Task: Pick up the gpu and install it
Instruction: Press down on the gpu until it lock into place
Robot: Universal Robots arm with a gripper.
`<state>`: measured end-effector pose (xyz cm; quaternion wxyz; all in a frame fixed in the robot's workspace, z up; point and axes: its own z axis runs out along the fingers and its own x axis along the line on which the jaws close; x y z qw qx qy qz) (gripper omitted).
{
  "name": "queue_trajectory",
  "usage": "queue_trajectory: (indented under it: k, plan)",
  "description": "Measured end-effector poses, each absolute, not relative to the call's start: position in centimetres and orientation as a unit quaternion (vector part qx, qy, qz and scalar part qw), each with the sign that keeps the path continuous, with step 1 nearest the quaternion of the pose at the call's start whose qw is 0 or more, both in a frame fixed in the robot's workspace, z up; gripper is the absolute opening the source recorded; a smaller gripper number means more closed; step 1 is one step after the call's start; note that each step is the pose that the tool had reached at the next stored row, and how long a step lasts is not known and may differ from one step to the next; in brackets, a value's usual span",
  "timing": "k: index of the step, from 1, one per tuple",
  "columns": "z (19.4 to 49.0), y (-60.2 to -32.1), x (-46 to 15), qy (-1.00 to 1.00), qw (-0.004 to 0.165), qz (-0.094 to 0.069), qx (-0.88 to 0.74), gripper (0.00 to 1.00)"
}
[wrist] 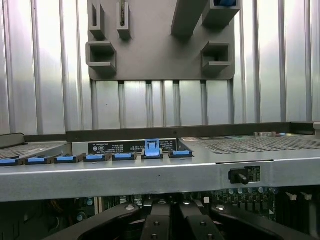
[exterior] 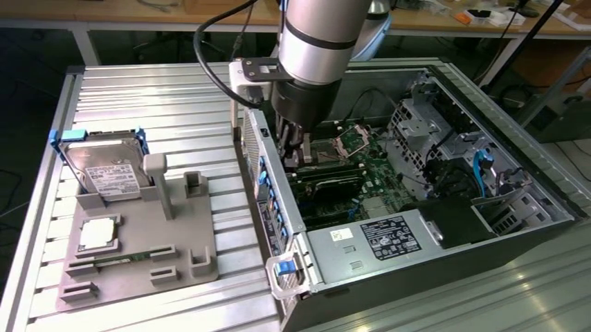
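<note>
presently, item one: our gripper (exterior: 297,153), recorded at upper centre of the exterior view, lowered into the open computer case (exterior: 499,238) just inside its near side wall. we noted the fingers (wrist: 160,220) drawn together, dark and slim, at the bottom centre of the wrist view. they sat low over the motherboard (exterior: 369,176), among the expansion slots; we judged that posture suited to pressing a card down into its slot.

item two: the gpu. we could not pick it out with certainty; a dark edge below the fingers in the exterior view may have been it, seated or nearly so, but the arm (exterior: 314,41) covered that spot. whether the fingers were clamped on it we could not tell.

item three: grey fixture tray (exterior: 138,277) at lower left of the exterior view, holding the silver hard drive (exterior: 106,169) upright in its blue-edged cradle, a square pale chip (exterior: 97,235) lying flat, and a narrow green memory stick (exterior: 115,261) lying low near the front. several holders on the tray stood vacant; one of these, we judged, was the card's berth.

item four: row of blue slot clips (wrist: 90,158) along the case wall, one clip (wrist: 152,148) raised above the rest, probably to admit a bracket.

obstructions: the case wall stood close beside the gripper; the power supply (exterior: 392,238) and the drive cage (exterior: 425,131) lay well apart to the exterior view's right.
</note>
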<state>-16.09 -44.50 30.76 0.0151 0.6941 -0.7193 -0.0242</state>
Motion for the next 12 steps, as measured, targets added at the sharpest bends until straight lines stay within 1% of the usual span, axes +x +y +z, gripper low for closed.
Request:
queue_trajectory:
  k: [12]
  plan:
    - [31.00,-44.49,-16.22,-0.719,0.016,-0.025,0.694,0.11]
